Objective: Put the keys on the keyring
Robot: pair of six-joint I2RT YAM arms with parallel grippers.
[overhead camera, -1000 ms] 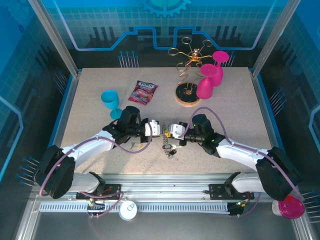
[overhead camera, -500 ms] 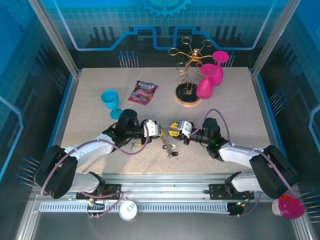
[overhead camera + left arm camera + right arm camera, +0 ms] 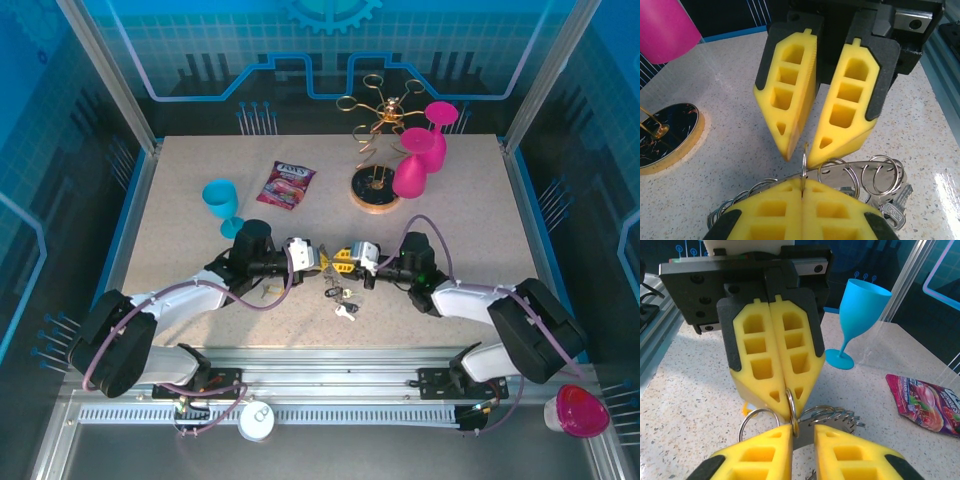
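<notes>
The keyring (image 3: 860,172) is a flat grey metal piece edged with several wire loops, low over the table between the two grippers; it also shows in the right wrist view (image 3: 840,417). My left gripper (image 3: 802,192) is shut on one thin loop (image 3: 804,165) standing on edge. My right gripper (image 3: 802,429) faces it nose to nose, jaws a little apart, with that loop (image 3: 792,412) against one fingertip. From above, the left gripper (image 3: 320,258) and right gripper (image 3: 338,260) meet mid-table. Small keys (image 3: 345,306) hang from the keyring just below them; one silver key (image 3: 896,212) sits under the loops.
A blue goblet (image 3: 222,203) stands left of the arms, a snack packet (image 3: 286,184) behind it. The gold wire rack on its round wooden base (image 3: 376,190) holds pink glasses (image 3: 420,160) at the back right. A pink cup (image 3: 580,410) sits off the table's near right corner.
The right arm has shifted only a little, while its gripper stays tip to tip with the left. The keys hanging from the keyring have shifted slightly. The left arm barely moved.
</notes>
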